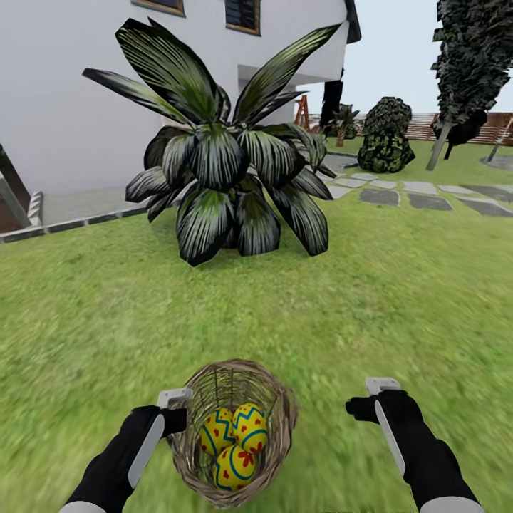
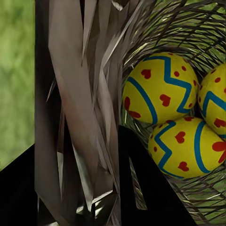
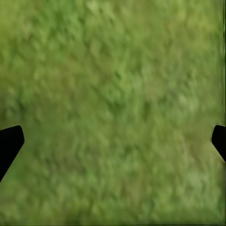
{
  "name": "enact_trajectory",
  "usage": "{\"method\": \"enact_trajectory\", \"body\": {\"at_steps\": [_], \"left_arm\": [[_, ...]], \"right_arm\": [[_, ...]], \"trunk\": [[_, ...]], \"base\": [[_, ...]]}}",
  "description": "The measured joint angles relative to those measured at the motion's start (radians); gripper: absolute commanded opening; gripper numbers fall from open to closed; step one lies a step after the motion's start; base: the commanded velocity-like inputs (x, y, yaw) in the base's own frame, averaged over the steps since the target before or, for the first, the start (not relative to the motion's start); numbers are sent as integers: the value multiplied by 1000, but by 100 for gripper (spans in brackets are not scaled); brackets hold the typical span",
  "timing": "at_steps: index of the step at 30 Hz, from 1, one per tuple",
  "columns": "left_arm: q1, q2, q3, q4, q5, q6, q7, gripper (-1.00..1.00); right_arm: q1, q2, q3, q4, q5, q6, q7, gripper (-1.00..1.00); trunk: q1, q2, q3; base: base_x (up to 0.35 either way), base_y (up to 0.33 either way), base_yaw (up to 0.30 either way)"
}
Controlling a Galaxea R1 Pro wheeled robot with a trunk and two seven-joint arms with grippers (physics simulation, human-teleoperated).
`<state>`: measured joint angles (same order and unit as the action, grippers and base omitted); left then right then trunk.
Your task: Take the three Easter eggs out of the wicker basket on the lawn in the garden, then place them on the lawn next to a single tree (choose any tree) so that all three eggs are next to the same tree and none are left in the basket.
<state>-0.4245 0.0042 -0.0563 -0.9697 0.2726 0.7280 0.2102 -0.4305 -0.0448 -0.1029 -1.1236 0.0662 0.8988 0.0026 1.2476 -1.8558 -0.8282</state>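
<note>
The brown wicker basket [image 1: 283, 417] hangs low between my arms over the lawn [image 1: 399, 299]. Inside it lie three yellow Easter eggs with blue zigzags and red marks [image 1: 216, 431] [image 1: 250, 422] [image 1: 234, 467]. My left gripper [image 1: 178, 415] is shut on the basket's near-left wall. In the left wrist view, the woven wall [image 2: 80, 94] runs between the black fingers [image 2: 146, 188], with the eggs [image 2: 160, 89] [image 2: 188, 148] [image 2: 214, 99] just past them. My right gripper [image 1: 365, 405] stands open to the basket's right, over bare grass [image 3: 113, 94]. The tree is in view at the upper right.
A short dark palm [image 1: 221, 164] grows straight ahead in front of the white house [image 1: 71, 85]. Grey stepping stones [image 1: 427, 201] run off to the right, past a dark bush [image 1: 386, 135] and a dark cypress-like tree [image 1: 474, 64]. Open grass lies all around.
</note>
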Motion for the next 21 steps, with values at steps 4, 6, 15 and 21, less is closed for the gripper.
{"method": "enact_trajectory", "body": {"at_steps": [4, 6, 15, 21], "left_arm": [[0, 0, 0, 0, 6, -1, 0, -100], [0, 0, 0, 0, 2, 0, 0, -100], [0, -2, 0, 0, 4, 4, 0, -100], [0, -3, -2, 0, 1, 11, 2, -100]], "right_arm": [[0, 0, 0, 0, 0, 0, 0, 100], [0, 0, 0, 1, 1, 0, -1, 100], [0, 9, -2, -9, -2, 3, -6, 100], [-2, 12, -5, -8, -3, 6, -9, 100]], "trunk": [[-15, 28, 15], [-23, 42, 21], [-58, 105, 52], [-81, 147, 74]], "base": [[0, 0, -179], [0, 0, -11], [0, 0, -172], [0, 0, -277]]}}
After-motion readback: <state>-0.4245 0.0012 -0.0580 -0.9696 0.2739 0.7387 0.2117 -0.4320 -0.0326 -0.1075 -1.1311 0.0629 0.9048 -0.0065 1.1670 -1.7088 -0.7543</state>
